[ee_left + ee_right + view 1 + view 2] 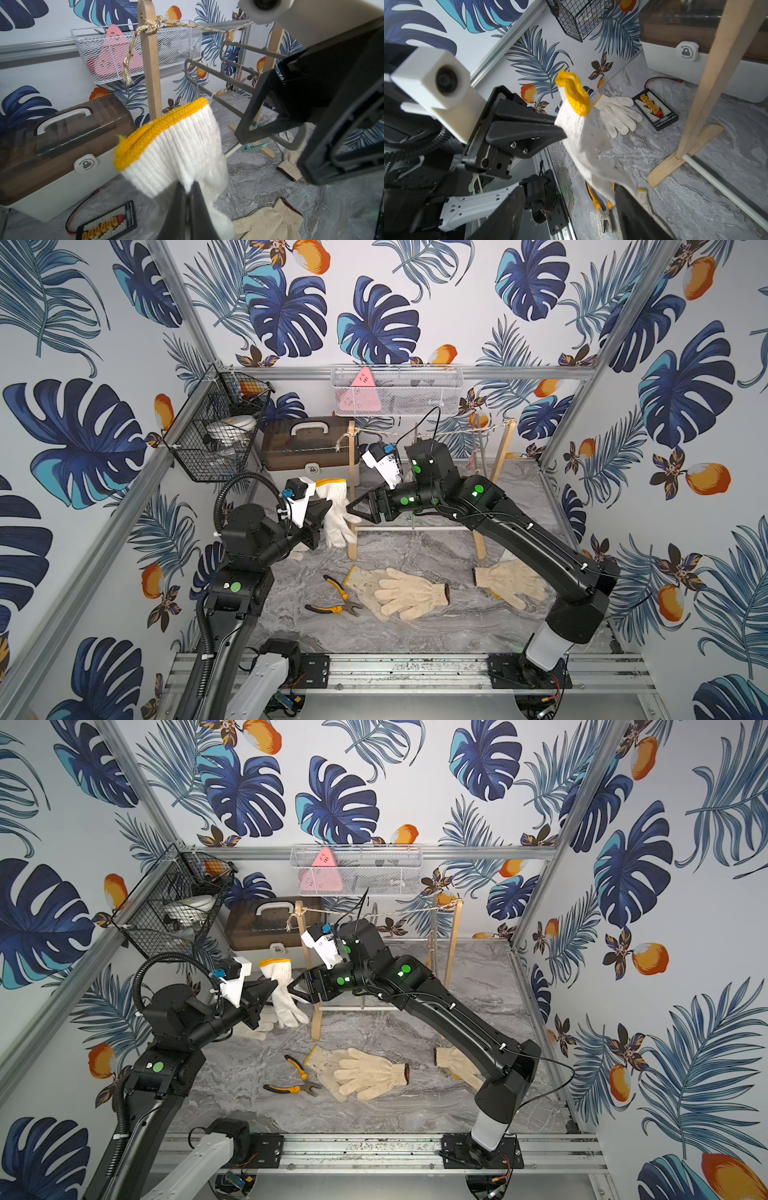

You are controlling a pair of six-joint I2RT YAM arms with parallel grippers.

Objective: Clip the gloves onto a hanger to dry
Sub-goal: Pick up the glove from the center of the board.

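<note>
**Yellow-cuffed glove pinched aloft over the counter's back-left area, with the second pincer gaping at it**

The left pincer is clamped tight on the white knit of the yellow-cuffed glove, holding it cuff-up above the grey marbled counter, just in front of the brown-lidded storage box in the back-left corner. The right pincer reaches in from the other side with its jaws parted, and the glove hangs just in front of them. Below the left arm, a white glove lies flat near the left edge. A pair of pliers lies towards the front, beside overlapping cream gloves at mid-counter. A dark-cuffed glove lies near the right edge, partly under the right arm.
</note>
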